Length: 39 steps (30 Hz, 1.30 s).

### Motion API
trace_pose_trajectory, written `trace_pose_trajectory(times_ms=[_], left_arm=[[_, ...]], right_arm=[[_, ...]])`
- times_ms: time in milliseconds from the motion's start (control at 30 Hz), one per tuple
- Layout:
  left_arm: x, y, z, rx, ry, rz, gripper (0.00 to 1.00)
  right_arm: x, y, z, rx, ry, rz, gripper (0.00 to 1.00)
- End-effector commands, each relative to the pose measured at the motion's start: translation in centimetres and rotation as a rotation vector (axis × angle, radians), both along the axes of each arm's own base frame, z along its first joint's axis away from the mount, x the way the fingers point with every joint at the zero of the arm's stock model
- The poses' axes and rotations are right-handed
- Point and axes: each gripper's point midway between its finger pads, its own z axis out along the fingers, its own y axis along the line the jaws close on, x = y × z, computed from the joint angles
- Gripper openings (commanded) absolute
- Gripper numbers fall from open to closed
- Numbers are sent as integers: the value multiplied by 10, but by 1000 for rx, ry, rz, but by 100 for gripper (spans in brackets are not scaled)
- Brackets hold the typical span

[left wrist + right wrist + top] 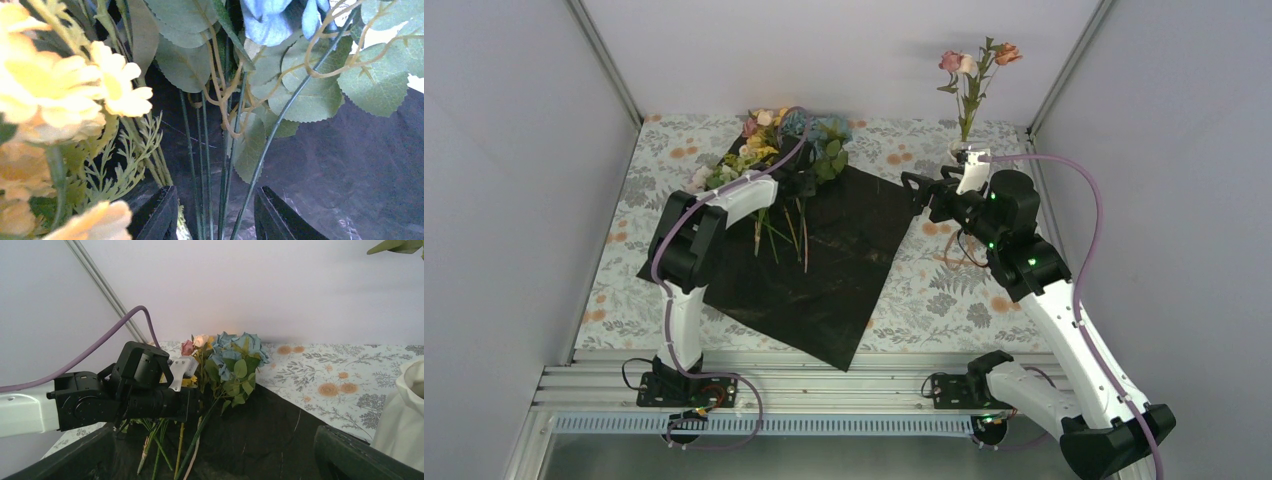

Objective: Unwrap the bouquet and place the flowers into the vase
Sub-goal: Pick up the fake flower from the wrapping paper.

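The left gripper (pixel 214 216) stood parted around the flowers' (pixel 120 95) stems, and the right gripper (pixel 215 452) gaped empty. The stems seemed light and wiry, best pinched bunched near the cut ends.

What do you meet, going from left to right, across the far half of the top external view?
Left arm's dark elbow → flowers lying on the black sheet → right gripper, open → upright pink flowers.

green stems (pixel 206 165) fill the gap between the left fingers (pixel 277 217); bare black sheet (pixel 350 165) beside them lies unobstructed
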Motion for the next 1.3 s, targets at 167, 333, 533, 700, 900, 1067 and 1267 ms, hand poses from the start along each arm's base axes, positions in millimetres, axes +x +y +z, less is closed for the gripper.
trace_pose_trajectory(times_ms=[167,333,533,700,900,1067,1267], left_arm=[[6,-12,0,11,-3,-93,40],[10,-12,-14,43,22,-97,40],[14,-13,-27,58,42,-99,38],[16,-15,-22,52,32,-107,22],[15,-25,9,-1,-11,-140,5],[8,-36,43,-50,-65,-165,2],[-2,-38,82,-98,-132,-167,3]], right_arm=[[0,3,-1,-9,-6,6,99],[0,4,-2,-9,-6,9,99],[0,4,-1,-12,-7,9,99],[1,3,-3,-16,-4,5,99],[1,3,-4,-13,-2,7,99],[0,6,-9,-7,13,21,99],[-2,11,-9,2,22,42,99]])
